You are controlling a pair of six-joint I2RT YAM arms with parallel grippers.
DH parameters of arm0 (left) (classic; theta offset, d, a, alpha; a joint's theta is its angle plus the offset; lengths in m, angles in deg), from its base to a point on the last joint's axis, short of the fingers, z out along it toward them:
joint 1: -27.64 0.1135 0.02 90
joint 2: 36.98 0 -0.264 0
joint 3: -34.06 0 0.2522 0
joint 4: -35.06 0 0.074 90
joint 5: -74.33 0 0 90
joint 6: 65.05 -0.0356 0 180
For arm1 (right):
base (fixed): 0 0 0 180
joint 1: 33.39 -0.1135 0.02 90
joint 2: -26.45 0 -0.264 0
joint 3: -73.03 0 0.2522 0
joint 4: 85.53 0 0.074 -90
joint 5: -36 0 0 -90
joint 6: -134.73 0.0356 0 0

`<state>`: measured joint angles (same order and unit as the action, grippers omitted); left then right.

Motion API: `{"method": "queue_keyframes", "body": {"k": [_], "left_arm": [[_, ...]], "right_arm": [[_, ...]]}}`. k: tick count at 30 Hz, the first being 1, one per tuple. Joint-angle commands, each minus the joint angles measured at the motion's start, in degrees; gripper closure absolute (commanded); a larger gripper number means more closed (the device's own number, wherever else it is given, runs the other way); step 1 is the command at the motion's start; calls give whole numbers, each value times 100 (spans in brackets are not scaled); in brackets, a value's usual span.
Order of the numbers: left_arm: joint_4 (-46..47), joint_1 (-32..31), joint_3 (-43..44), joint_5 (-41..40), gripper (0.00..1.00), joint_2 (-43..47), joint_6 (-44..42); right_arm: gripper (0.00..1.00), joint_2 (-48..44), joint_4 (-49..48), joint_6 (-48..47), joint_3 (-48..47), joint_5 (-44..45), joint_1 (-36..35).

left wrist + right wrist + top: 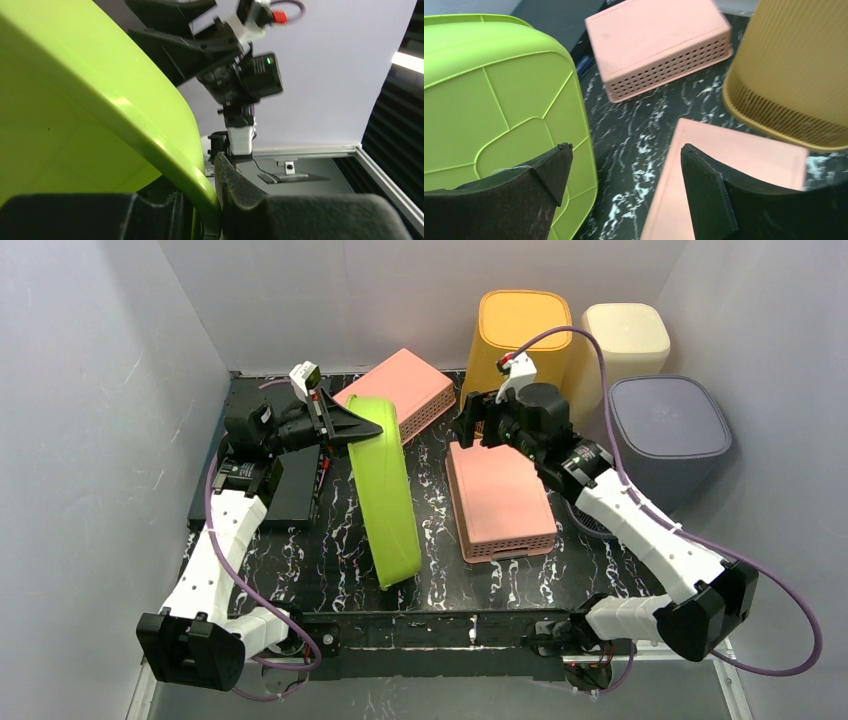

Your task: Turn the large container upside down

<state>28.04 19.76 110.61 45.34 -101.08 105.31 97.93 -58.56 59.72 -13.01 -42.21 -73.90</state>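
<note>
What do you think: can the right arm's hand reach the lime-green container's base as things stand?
Probably yes: the right hand stands open, facing the ribbed base of the lime-green container, with nothing between them. The left hand grips its rim from the opposite side, out of the way.

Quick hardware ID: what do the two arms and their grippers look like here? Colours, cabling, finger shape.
The two match. The left arm and right arm have white link shells with black joint housings. A purple cable loops along each. The left gripper and right gripper carry black wedge-shaped fingers tapering to points. The right wrist has a white camera mount with a red tab.
</note>
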Motion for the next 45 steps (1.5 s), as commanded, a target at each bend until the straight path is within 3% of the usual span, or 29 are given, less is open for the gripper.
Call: {"method": "queue_keyframes", "body": {"k": [1, 5, 8, 14, 22, 34, 42, 44, 45], "left_arm": [[363, 15, 398, 796, 100, 167, 147], [388, 15, 253, 1198, 100, 197, -7], [510, 15, -89, 1331, 100, 256, 96], [1006, 6, -564, 1556, 100, 155, 250], [1030, 2, -1215, 1794, 100, -440, -561], [1000, 1061, -1121, 2496, 100, -364, -743], [542, 1737, -1511, 2398, 99, -310, -1182], [139, 1881, -1487, 2325, 97, -252, -1473], [-516, 1965, -1395, 2237, 96, -237, -1934]], "right_arm": [[12, 114, -267, 940, -9, -2399, 869], [10, 375, -949, 1589, 236, -4071, 1702], [10, 536, -1423, 2012, 434, -4664, 2045], [9, 595, -1330, 1858, 511, -4677, 2100], [7, 750, -1342, 1778, 499, -5184, 2108], [6, 926, -1330, 1683, 560, -5517, 2077], [3, 1370, -1160, 1581, 339, -5646, 1683], [2, 1554, -1013, 1442, 194, -5574, 1446], [2, 1654, -934, 1355, 123, -5524, 1326]]}}
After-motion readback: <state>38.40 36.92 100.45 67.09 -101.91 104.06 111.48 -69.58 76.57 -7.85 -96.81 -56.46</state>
